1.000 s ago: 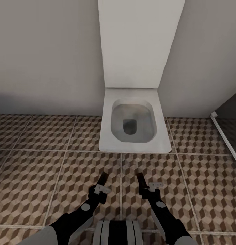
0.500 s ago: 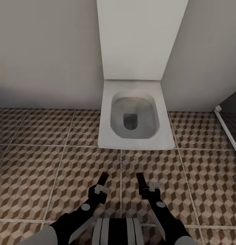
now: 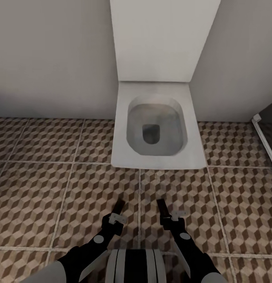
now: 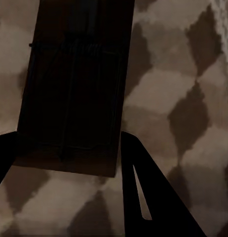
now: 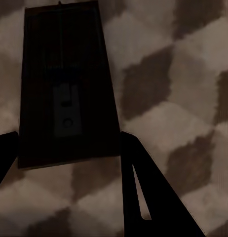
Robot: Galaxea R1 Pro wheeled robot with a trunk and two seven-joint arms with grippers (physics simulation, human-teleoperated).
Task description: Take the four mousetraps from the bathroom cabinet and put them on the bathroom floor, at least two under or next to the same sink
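Two mousetraps show as dark flat boards, one in each hand, held low over the bathroom floor [image 3: 41,196] with its cube-pattern tiles. My left gripper [image 3: 117,215] is shut on one mousetrap [image 3: 119,206], which juts forward from its fingers. In the left wrist view that mousetrap [image 4: 74,84] lies between the two dark fingers [image 4: 143,192]. My right gripper [image 3: 167,217] is shut on the other mousetrap [image 3: 162,207], which the right wrist view shows as a board with a pale metal plate [image 5: 67,84]. The cabinet and the sink are out of view.
A square white toilet [image 3: 155,129] with its lid up stands straight ahead against the pale wall, close in front of both grippers. A white rail of a glass partition [image 3: 265,137] runs along the right edge. Tiled floor stretches to the left and right of the toilet.
The whole picture has shifted: the toilet has grown larger and sits higher, so the camera has come closer. Both arms keep their pose, each still holding a mousetrap.
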